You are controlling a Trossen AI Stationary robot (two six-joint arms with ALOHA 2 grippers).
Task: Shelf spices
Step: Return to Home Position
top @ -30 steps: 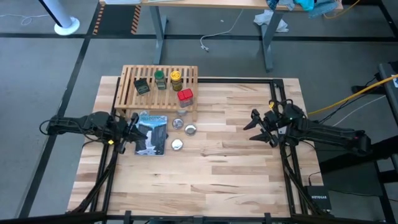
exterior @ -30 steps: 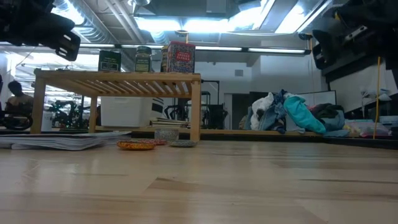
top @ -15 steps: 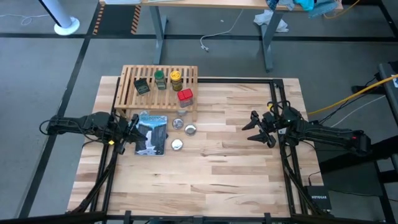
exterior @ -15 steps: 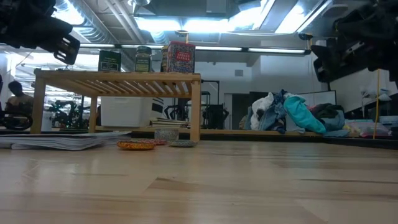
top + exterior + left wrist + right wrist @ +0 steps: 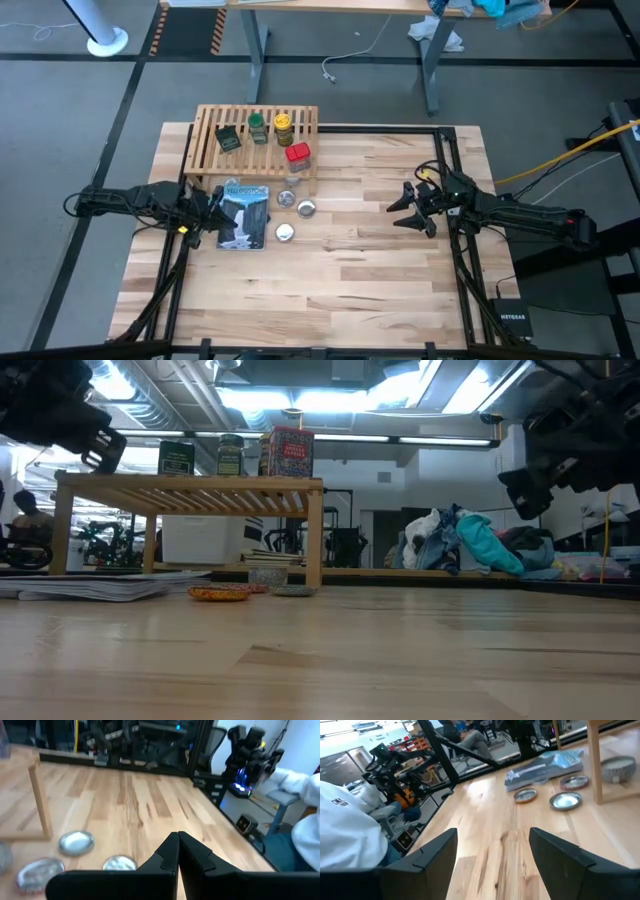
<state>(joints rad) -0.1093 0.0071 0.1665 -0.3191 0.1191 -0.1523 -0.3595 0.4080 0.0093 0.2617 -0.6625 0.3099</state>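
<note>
The shelf (image 5: 255,140), a low slatted wooden rack, stands on its legs at the table's far left. On its slats stand the black tin (image 5: 229,139), the green-capped jar (image 5: 258,126), the yellow-capped jar (image 5: 284,127) and the red tin (image 5: 298,154). The low view shows the black tin (image 5: 176,457), green-capped jar (image 5: 230,455) and red tin (image 5: 288,452) on top of the shelf (image 5: 190,495). My left gripper (image 5: 210,208) (image 5: 177,845) is shut and hovers near the shelf's near left corner. My right gripper (image 5: 405,208) (image 5: 492,847) is open, above the table's right half, pointing left.
A flat blue-and-white book (image 5: 243,215) lies just near of the shelf, beside my left gripper. Several small silvery round tins (image 5: 287,199) (image 5: 306,208) (image 5: 285,232) lie to the book's right. The table's middle and near part (image 5: 330,270) is bare wood.
My right gripper has crept toward the table's left and sunk lower, staying open. The spices and the shelf have kept still.
</note>
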